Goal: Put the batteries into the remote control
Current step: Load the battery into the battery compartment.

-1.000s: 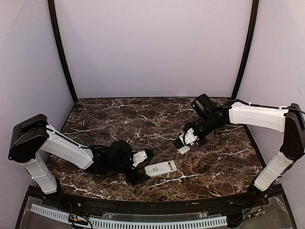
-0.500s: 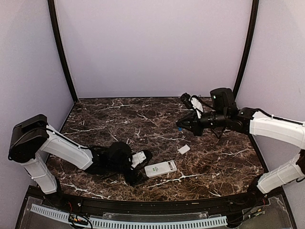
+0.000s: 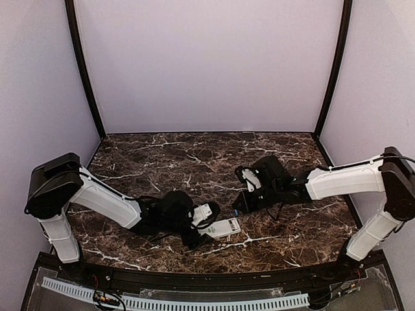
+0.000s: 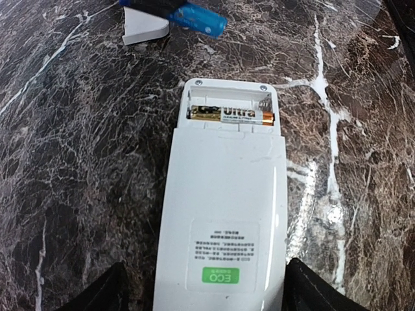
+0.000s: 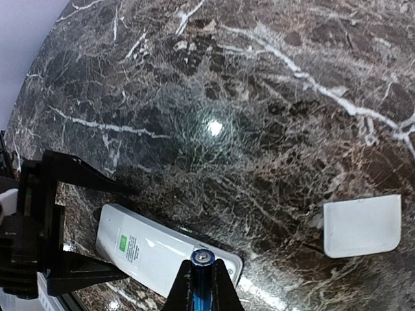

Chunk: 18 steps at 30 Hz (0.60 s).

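remote (image 4: pixel 220 214) lies face down near the middle of the tabletop's (image 3: pixel 162 162) near edge. battery bay is open at the end toward the right edge. one gold battery (image 4: pixel 230 115) sits crosswise in the bay. left claw (image 3: pixel 209 223) spread wide, one finger on each side of the remote's other end. right claw (image 5: pixel 204 285) pinching a blue battery (image 5: pixel 202 264), close to the bay end. white square plate (image 5: pixel 362 225) lies flat on the tabletop near that end, apart from the remote.

The white remote control (image 4: pixel 220 214) is laid face down – its bay uncovered, one gold-and-black battery (image 4: pixel 230 115) seated inside; a blue battery (image 4: pixel 194 17) is held near that end.
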Motion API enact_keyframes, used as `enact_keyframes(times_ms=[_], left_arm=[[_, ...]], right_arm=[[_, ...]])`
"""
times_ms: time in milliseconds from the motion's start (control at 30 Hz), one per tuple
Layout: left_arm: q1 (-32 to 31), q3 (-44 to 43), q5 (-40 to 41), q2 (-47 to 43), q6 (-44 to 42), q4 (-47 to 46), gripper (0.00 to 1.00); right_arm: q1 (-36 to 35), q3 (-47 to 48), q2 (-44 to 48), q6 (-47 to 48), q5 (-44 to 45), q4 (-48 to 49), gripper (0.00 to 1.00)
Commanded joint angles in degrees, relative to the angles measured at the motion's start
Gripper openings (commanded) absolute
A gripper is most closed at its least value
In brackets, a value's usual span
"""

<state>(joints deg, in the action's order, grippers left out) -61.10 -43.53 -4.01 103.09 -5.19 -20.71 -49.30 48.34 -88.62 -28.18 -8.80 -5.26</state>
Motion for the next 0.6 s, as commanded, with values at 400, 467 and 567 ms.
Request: enact_keyframes(times_ms=[400, 467, 567], left_arm=[[-0.9, -1.0, 0.6, 4.2, -0.8, 9.5, 0.63], [-0.9, -0.9, 0.7, 4.2, -0.4, 9.3, 0.62], [-0.8, -0.7, 0.8, 4.2, -0.1, 9.1, 0.6]], right_arm=[[-5.6, -4.4, -5.5, -3.9, 7.7, 8.3, 0.0], [-5.8, -4.6, -5.6, -3.7, 8.2, 8.0, 0.0], [-5.8, -5.2, -5.6, -3.3, 8.6, 8.4, 0.0]])
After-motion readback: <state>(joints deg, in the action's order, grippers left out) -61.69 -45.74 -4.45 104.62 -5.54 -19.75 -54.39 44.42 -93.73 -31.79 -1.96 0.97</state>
